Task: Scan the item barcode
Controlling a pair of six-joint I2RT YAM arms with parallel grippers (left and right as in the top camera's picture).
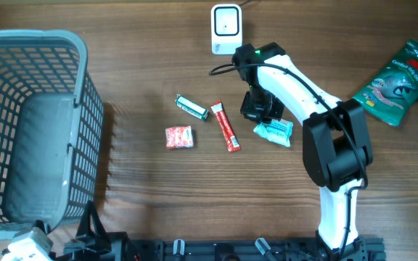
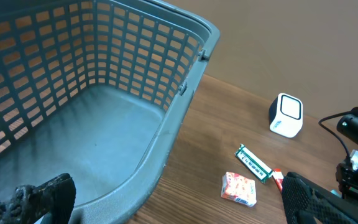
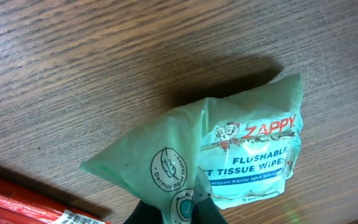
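Right gripper (image 3: 191, 208) pinched shut on one edge of the green wet-wipes packet (image 3: 247, 149) — packet lies just right of the red stick pack (image 1: 225, 126), nearer than the white scanner (image 1: 226, 27) — left gripper (image 2: 176, 202) fingers wide apart, holding nothing, by the grey basket (image 2: 191, 68) at left.

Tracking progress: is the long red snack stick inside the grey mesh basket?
No, the long red snack stick lies on the wooden table outside it.

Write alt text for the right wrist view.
The right gripper pinches one corner of a pale green Zappy flushable wipes pack against a wooden table. A red wrapper shows at lower left.
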